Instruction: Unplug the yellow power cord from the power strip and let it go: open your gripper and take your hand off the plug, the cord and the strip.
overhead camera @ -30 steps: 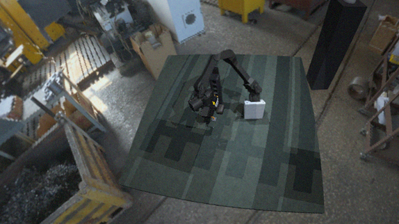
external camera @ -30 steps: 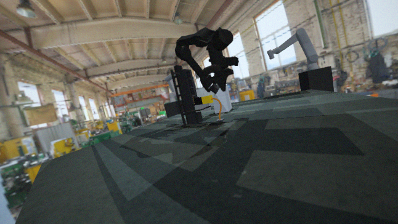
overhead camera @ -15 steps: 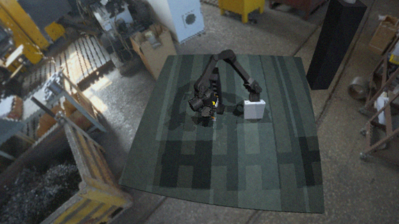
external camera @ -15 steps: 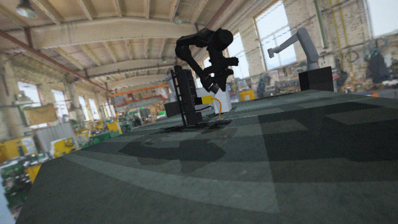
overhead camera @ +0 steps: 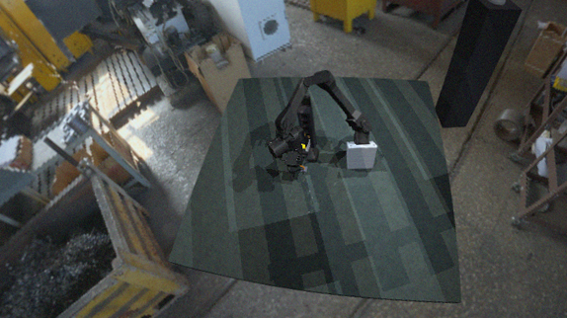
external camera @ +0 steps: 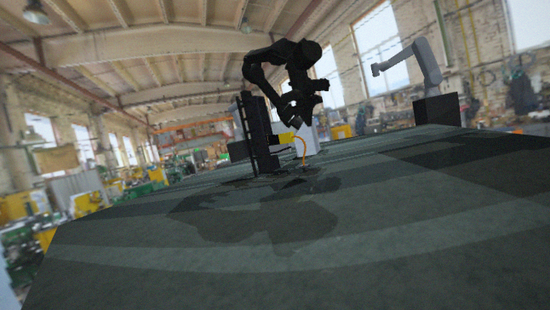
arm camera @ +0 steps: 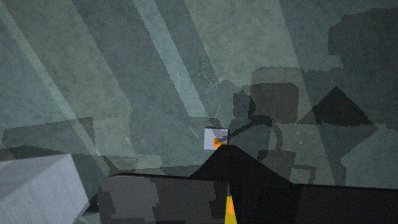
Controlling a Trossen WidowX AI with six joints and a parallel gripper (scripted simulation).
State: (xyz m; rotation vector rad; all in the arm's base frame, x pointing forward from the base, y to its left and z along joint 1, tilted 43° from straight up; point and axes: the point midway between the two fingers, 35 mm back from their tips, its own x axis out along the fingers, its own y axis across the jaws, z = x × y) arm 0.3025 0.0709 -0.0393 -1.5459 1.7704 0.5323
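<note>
The yellow plug point(overhead camera: 303, 147) point(external camera: 286, 137) lies level in the air at the front of the dark upright power strip point(overhead camera: 306, 118) point(external camera: 258, 128). Its black end meets the strip's front; whether its prongs are in a socket cannot be told. An orange-yellow cord point(external camera: 304, 149) point(overhead camera: 303, 167) hangs from the plug down to a small pale plate point(external camera: 303, 166) point(arm camera: 209, 141). My gripper point(overhead camera: 294, 168) point(external camera: 307, 123) point(arm camera: 227, 151) points down, shut with nothing between its fingertips, which look above the cord and away from the strip. In the wrist view a yellow sliver of the plug point(arm camera: 229, 218) shows beside the fingers.
The arm's base stands on a whitish block point(overhead camera: 361, 157) point(external camera: 313, 141) point(arm camera: 42, 187) to one side of the strip. The arm point(overhead camera: 318, 78) point(external camera: 277, 53) arches over from it. All stand on a patterned dark green table top point(overhead camera: 366, 250) point(external camera: 383, 238).
</note>
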